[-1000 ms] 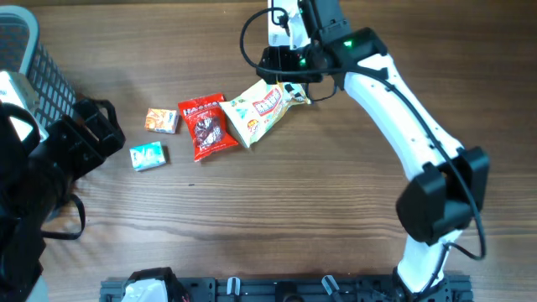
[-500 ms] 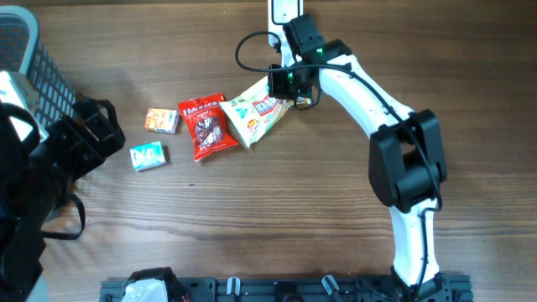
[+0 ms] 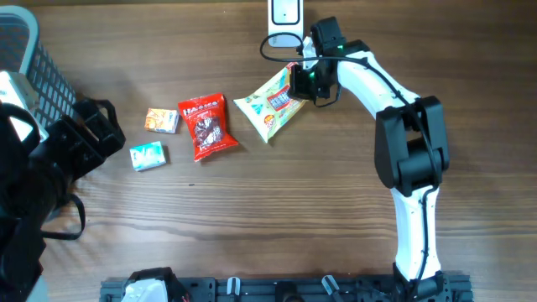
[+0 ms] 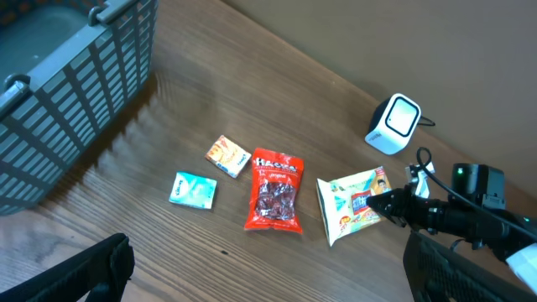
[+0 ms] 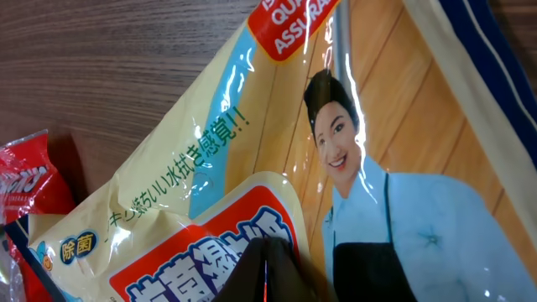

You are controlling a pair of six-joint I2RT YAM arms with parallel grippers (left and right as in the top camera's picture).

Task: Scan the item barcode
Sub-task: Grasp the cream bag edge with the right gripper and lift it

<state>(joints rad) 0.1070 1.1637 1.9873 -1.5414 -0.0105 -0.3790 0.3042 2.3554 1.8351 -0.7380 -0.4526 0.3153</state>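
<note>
The item, a yellow pack of wet wipes, lies tilted just below the white scanner at the table's far edge. My right gripper is shut on the pack's upper right corner. In the right wrist view the pack fills the frame, and the dark fingertips pinch its printed front. No barcode shows in any view. My left gripper hovers open and holds nothing, far to the left; from there I see the pack and the scanner.
A red snack bag, an orange box and a teal box lie left of the pack. A grey slatted basket stands at the far left. The arm's own cable loops near the right wrist.
The right gripper came down and shut on the pack's corner. It then pulled the pack to the right, away from the red bag and closer to the scanner. The left arm stayed still.
</note>
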